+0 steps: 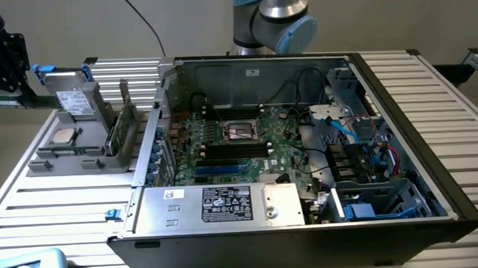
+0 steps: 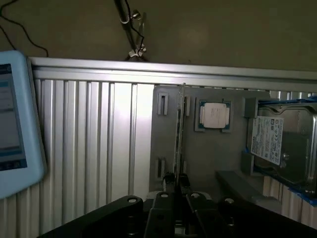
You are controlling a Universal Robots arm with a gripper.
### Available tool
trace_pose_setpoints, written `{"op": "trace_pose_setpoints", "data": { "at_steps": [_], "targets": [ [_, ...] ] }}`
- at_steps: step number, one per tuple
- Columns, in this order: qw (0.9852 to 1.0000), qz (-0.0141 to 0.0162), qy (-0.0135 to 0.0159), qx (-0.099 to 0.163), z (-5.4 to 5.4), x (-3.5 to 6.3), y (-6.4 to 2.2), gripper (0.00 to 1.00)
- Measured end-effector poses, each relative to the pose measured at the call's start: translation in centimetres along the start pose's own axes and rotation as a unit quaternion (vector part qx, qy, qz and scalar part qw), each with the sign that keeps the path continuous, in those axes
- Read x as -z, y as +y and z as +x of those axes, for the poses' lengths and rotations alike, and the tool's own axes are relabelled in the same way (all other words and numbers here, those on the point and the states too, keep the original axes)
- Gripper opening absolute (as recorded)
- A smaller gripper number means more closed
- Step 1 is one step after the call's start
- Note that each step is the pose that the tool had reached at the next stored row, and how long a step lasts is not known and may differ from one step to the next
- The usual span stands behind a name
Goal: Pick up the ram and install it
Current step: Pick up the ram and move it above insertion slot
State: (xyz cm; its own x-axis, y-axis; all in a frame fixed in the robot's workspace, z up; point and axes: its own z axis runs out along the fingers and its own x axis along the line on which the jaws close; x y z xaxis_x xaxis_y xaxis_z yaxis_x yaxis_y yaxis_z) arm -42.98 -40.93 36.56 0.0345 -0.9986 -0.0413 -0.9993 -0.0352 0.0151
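Edgewise, ram (image 1: 119, 131) lengthwise in gripper.

Open PC case (image 1: 245, 80) sits on the ribbed surface (image 1: 58, 200), ram (image 1: 118, 131) held in the gripper above the grey holder (image 1: 80, 160) just beside it.

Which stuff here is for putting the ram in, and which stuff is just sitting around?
For the job:
- ram, held on edge above the gray holder
- gripper, holding the ram
- black memory slots inside the open computer case

Just lying about:
- silver processor chip
- hard drive
- tablet
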Motion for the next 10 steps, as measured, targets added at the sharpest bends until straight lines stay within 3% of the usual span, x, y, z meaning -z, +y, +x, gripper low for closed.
{"op": "trace_pose_setpoints", "data": {
  "at_steps": [4,10],
  "targets": [
    [1.0000,-0.0001,-0.0007,0.002,0.0,1.80,-0.36,0.15],
    [0.9999,0.0003,-0.0097,0.003,0.5,4.50,-1.82,0.15]
  ]
}}
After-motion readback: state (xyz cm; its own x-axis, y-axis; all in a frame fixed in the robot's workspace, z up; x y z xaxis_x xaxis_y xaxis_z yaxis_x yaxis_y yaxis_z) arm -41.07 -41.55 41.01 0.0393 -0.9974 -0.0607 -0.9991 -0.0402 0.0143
